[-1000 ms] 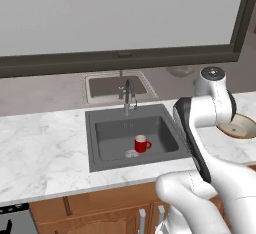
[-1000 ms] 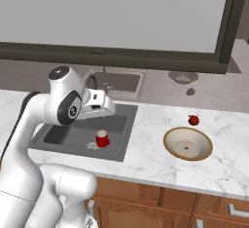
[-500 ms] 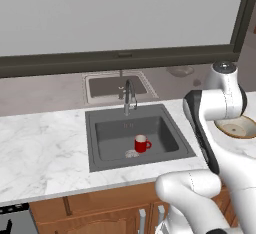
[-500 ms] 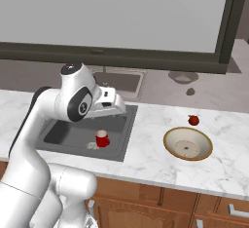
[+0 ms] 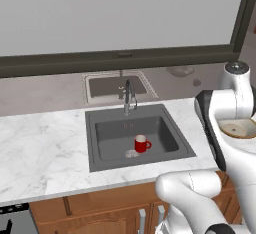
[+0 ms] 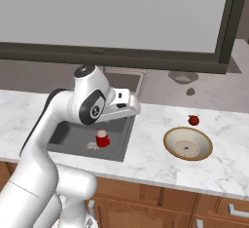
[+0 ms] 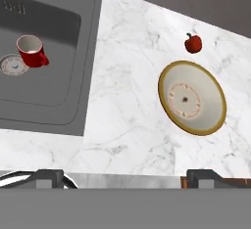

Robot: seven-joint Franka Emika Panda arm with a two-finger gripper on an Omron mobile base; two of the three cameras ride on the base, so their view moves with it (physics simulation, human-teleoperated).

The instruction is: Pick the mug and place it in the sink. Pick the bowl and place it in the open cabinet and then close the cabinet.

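Hand view gives us the red mug (image 7: 30,50) upright in the sink (image 7: 73,37) — beside the drain. We see the bowl (image 7: 192,98) on the marble counter (image 7: 127,101), apart from the gripper (image 7: 125,174) — jaws fully spread, empty.

mug (image 5: 142,143) in sink (image 5: 172,128) | bowl (image 6: 187,144) on counter (image 6: 146,144) right of sink

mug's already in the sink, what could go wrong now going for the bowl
1. The small red fruit-like item sits close beside the wide tan-brown bowl with a cream inside; a wide approach could knock it away.
2. The bowl is shallow and broad, so the open gripper may only catch its rim and let it tilt or slip.
3. The small bright red mug stands by the drain in the dark grey sink; a low swing could tip it.
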